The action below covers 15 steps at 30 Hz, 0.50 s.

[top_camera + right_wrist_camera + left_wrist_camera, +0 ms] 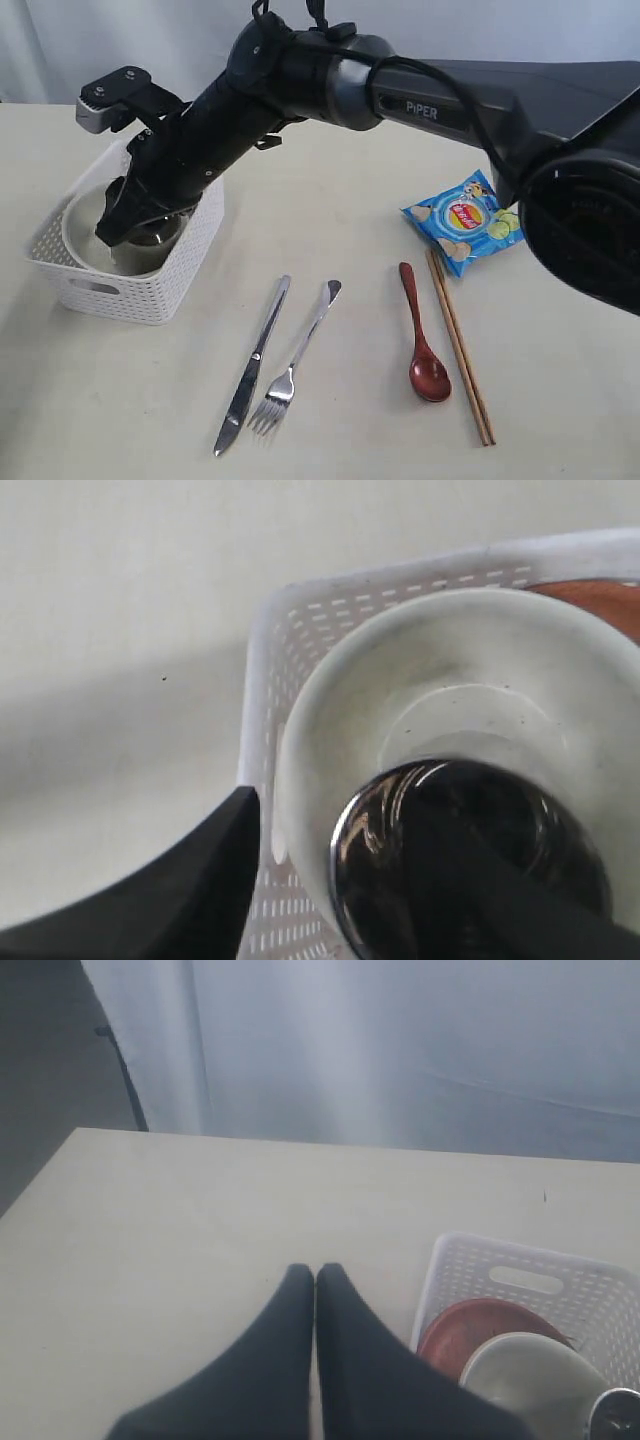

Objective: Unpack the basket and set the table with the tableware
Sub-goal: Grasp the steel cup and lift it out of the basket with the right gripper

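Observation:
The white basket (130,290) stands at the left of the table (340,200). Inside it are the cream bowl (75,225), the steel cup (150,240) standing in the bowl, and the reddish-brown plate (590,595) behind them. My right gripper (125,225) reaches across over the basket. It is open: both fingertips are still above the bowl and the cup (380,820). My left gripper (315,1272) is shut and empty above bare table beside the basket (520,1260).
On the table lie a steel knife (252,365), a fork (295,370), a dark red spoon (420,340) and wooden chopsticks (458,345). A blue chip bag (465,220) sits at the right. The right arm spans the middle of the scene.

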Each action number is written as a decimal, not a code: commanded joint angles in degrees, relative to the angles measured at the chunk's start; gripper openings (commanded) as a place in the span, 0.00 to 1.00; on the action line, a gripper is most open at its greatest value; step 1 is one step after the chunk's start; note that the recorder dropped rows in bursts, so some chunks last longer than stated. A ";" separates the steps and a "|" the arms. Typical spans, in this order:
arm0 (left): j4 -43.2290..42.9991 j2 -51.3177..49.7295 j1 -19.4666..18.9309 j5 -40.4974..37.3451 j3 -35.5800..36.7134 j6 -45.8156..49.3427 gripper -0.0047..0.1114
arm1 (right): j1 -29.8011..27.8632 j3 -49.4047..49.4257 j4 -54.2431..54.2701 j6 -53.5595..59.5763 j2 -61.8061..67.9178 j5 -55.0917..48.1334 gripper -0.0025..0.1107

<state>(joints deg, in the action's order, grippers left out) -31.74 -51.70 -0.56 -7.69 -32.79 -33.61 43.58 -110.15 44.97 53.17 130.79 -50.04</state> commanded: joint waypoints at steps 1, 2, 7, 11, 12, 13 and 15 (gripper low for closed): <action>0.50 0.33 -0.05 -0.11 0.23 -0.01 0.04 | -0.06 -0.37 0.46 -1.53 1.25 0.73 0.40; 0.50 0.33 -0.05 -0.11 0.23 -0.01 0.04 | -0.06 -0.37 0.46 -1.93 1.61 1.04 0.41; 0.50 0.33 -0.05 -0.11 0.23 -0.01 0.04 | -0.06 -0.37 0.46 -3.90 3.44 3.68 0.49; 0.50 0.33 -0.05 -0.11 0.23 0.15 0.04 | -0.06 -0.37 0.46 -3.90 3.83 5.10 0.42; 0.50 0.33 -0.05 -0.11 0.23 0.15 0.04 | -0.06 -0.37 0.46 -3.90 3.83 5.43 0.39; 0.50 0.33 -0.05 -0.11 0.23 0.15 0.04 | -0.06 -0.37 0.58 -3.90 3.83 5.85 0.33; 0.50 0.33 -0.05 -0.11 0.23 0.15 0.04 | -0.06 -0.37 1.13 -3.90 3.83 5.96 0.21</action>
<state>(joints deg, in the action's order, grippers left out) -31.74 -51.70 -0.56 -7.69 -32.79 -33.61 43.58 -110.15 45.34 49.42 134.55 -44.93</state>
